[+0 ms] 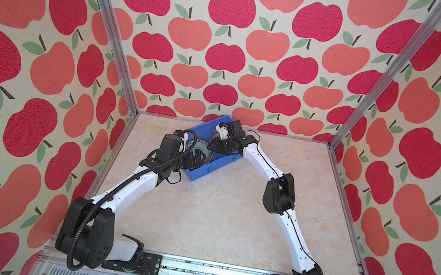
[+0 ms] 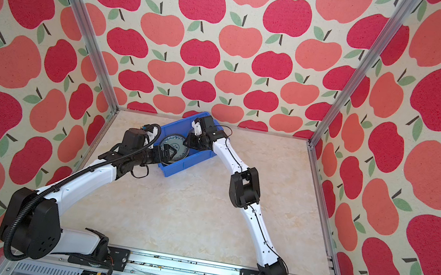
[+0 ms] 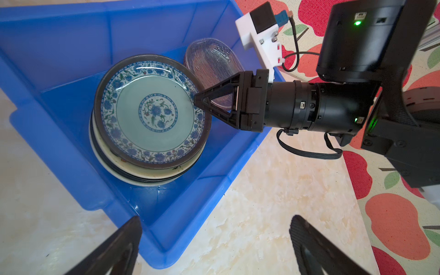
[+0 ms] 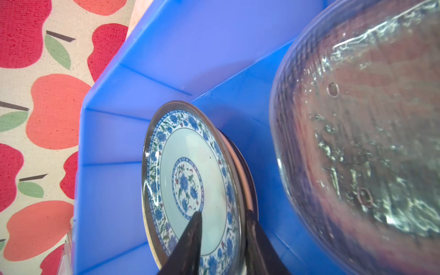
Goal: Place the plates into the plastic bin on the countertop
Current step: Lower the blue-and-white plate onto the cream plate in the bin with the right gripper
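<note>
The plastic bin (image 1: 209, 169) (image 2: 178, 167) (image 3: 59, 47) (image 4: 166, 47) sits at the back of the countertop (image 1: 214, 219). Inside it, a blue-white patterned plate (image 3: 147, 112) (image 4: 190, 181) (image 2: 174, 144) tops a stack of cream and black plates (image 3: 142, 175). Clear glass plates (image 3: 209, 62) (image 4: 357, 119) lie beside the stack. My right gripper (image 4: 223, 213) (image 3: 197, 100) (image 1: 211, 146) straddles the patterned plate's rim, jaws slightly apart: one finger over its face, the other outside the rim. My left gripper (image 3: 215, 219) (image 1: 197, 158) hangs wide open over the bin's near corner, empty.
Apple-patterned walls and aluminium posts (image 1: 105, 19) enclose the countertop on three sides. The bin stands skewed close to the back wall. Both arms reach in from the front rail (image 1: 220, 274), and their wrists meet over the bin.
</note>
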Controlling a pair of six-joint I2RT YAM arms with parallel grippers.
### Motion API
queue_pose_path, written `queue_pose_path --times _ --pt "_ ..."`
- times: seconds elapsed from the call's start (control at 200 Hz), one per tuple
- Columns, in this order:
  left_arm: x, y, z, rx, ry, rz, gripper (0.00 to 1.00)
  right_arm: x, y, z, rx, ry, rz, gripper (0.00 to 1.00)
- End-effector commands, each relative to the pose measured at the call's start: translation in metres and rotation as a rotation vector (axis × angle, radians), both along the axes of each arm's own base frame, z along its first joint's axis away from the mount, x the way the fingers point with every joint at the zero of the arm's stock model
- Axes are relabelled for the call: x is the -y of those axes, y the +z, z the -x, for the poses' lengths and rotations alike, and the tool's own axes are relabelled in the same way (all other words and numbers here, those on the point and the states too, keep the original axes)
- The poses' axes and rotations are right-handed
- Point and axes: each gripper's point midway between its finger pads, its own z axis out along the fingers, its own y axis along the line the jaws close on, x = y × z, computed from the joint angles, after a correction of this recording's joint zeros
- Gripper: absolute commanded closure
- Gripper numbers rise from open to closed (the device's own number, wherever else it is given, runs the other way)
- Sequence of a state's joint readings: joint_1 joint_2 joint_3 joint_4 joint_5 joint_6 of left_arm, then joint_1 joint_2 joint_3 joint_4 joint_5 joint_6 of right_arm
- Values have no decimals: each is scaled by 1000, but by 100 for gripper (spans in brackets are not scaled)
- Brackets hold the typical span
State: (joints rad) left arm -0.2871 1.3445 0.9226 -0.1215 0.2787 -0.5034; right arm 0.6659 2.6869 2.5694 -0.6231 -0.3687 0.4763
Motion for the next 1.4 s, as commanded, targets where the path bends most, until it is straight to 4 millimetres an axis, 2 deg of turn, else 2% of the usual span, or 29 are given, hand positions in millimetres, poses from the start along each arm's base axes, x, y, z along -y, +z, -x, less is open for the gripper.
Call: queue_pose_path --times 0.0,0.19,0.31,0.48,0.55,0.965,1.075,1.121,1.261,1.396 --pt "1 9 -5 24 -13 8 1 5 39 1 88 -5 35 65" --pt "1 11 -8 27 -11 13 1 11 55 0 158 -12 81 65" --pt "0 12 -12 26 -10 19 1 11 53 -3 172 -15 98 67" --pt "-1 10 -17 20 -9 23 1 -2 56 -3 183 6 44 75" --pt "-3 7 -18 13 -5 23 1 -6 51 -5 179 7 30 79" --pt "-14 -7 -21 -31 18 39 1 -7 6 -16 154 -26 75 80" --pt "-17 -11 -22 -40 24 41 1 -6 -6 -15 140 -26 88 84" --pt "-18 -12 -22 -44 23 46 1 -6 -8 -15 136 -25 90 88" --pt "-21 -16 -23 -56 29 55 1 -4 -12 -14 121 -29 101 89" --pt "-24 -18 -25 -59 28 66 1 -7 -1 -13 131 -26 79 88"
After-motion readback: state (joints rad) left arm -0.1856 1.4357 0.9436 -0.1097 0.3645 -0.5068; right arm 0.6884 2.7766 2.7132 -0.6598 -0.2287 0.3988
